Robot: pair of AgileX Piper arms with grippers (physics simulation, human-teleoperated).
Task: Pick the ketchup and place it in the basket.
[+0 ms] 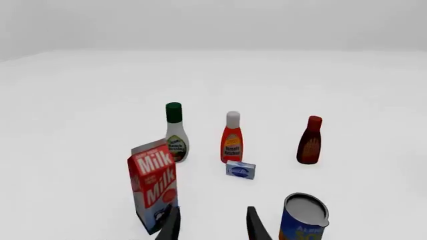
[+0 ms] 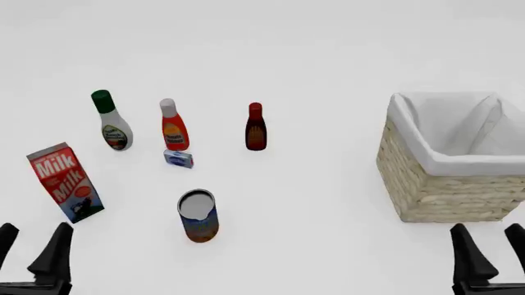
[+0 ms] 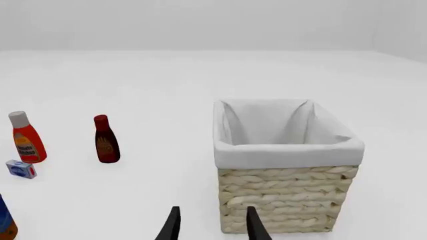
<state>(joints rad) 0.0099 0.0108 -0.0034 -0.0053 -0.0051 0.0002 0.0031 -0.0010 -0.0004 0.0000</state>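
The ketchup (image 2: 173,126), a red-orange squeeze bottle with a pale cap, stands upright at the table's left-middle; it also shows as the ketchup (image 1: 231,138) and the ketchup (image 3: 26,138) in the wrist views. The wicker basket (image 2: 426,184) with white liner stands at the right, also seen as the basket (image 3: 287,200). My left gripper (image 2: 33,246) is open at the near left corner, well short of the ketchup, with nothing between its fingers (image 1: 168,225). My right gripper (image 2: 490,249) is open at the near right, just in front of the basket, and holds nothing.
A white bottle with green cap (image 2: 110,123) stands left of the ketchup, a dark-red bottle (image 2: 256,128) to its right. A small blue-white box (image 2: 178,158) lies just in front of the ketchup. A milk carton (image 2: 66,182) and a tin can (image 2: 198,215) stand nearer.
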